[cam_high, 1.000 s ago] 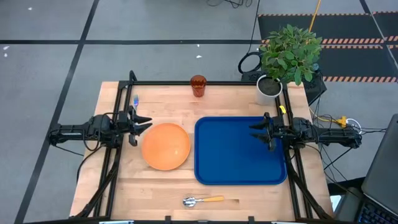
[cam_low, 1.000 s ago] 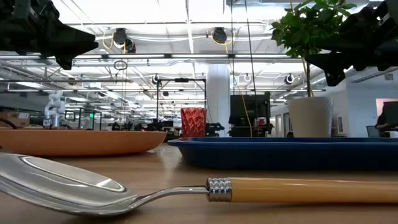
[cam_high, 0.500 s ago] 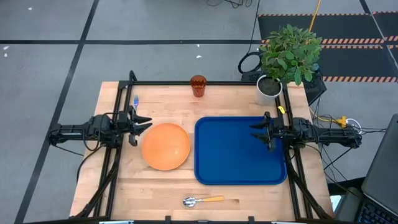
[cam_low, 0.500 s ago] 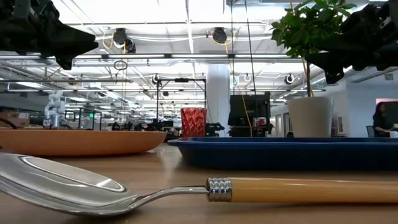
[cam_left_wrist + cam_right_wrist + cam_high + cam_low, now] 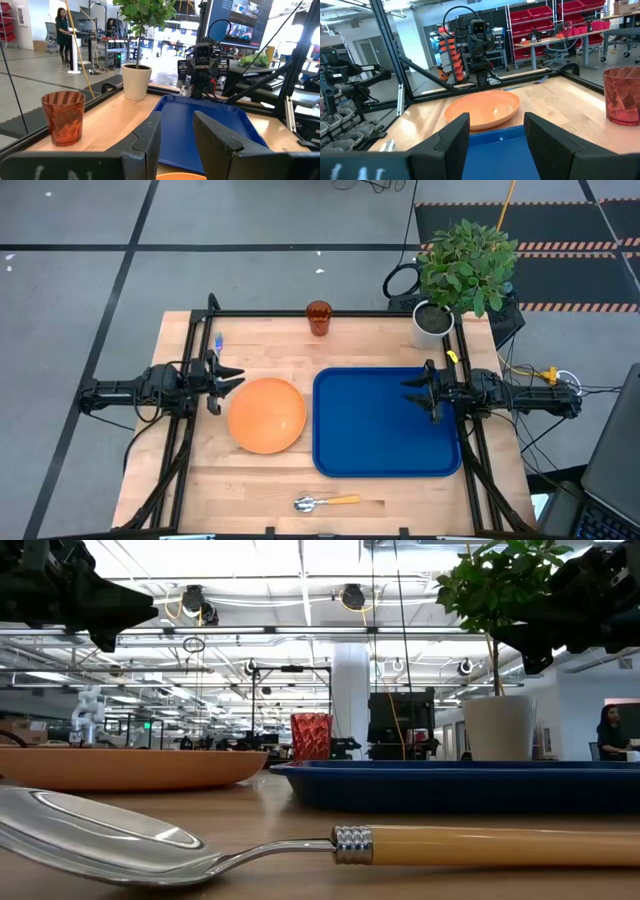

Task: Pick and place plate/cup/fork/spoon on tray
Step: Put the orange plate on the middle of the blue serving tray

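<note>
Two end effectors face each other across the wooden surface (image 5: 270, 480), each hovering with fingers parted and holding nothing. Left end effector (image 5: 228, 380): poised at the left side of the surface, its open fingers (image 5: 150, 145) pointing toward the plate (image 5: 267, 414), which lies flat just ahead of the fingertips and slightly to the near side. Fork (image 5: 218, 343): light blue, lying beside the left end effector on its far side, near the frame rail. Cup (image 5: 319, 318): reddish-brown tumbler standing upright at the far edge of the surface, well apart from both end effectors and roughly midway between them. Spoon (image 5: 327, 502): silver bowl and orange-yellow handle, lying at the near edge, well apart from both end effectors; none of these items rests on the tray. Tray (image 5: 360, 460): dark blue, lying just beside the plate, its right part beneath the right end effector (image 5: 409, 392), whose spread fingers (image 5: 452, 140) point back over the tray toward the plate. Potted plant (image 5: 462, 268): white pot at the far right corner, beyond the right end effector.
</note>
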{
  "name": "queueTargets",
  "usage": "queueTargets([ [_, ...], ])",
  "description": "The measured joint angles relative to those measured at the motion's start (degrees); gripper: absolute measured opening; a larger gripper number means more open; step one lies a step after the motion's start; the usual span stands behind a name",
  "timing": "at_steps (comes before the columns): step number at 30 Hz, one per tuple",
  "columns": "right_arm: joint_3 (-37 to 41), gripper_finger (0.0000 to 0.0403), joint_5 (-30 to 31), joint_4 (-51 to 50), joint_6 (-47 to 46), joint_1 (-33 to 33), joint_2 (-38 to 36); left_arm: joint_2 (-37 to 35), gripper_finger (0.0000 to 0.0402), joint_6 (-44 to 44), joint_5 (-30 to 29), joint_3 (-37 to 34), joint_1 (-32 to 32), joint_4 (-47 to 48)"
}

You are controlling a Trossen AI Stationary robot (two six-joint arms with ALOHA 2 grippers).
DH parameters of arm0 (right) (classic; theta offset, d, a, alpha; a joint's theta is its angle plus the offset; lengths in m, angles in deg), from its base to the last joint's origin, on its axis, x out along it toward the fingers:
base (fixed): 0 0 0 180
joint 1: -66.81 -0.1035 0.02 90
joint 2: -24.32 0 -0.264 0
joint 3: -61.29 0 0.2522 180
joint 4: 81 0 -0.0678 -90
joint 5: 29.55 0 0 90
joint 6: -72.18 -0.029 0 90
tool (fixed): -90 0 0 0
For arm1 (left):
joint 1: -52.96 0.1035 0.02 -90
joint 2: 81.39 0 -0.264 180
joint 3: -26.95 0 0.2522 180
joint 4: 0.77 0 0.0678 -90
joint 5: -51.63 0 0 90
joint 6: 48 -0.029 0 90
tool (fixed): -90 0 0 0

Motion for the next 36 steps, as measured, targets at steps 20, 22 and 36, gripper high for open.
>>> queueTargets([
  [20,0.01,0.018,0.0,0.02,0.04,0.0,0.01,0.02,0.0118,-23.08,-1.27,-0.02,0.02,-1.6],
  [22,0.0,0.018,0.0,0.0,0.04,0.0,0.01,0.02,0.0118,-13.68,0.67,-0.02,0.02,-4.12],
  [36,0.01,0.018,0.0,-0.49,0.07,0.0,0.0,0.01,0.0118,7.06,1.47,-0.02,0.02,-23.36],
])
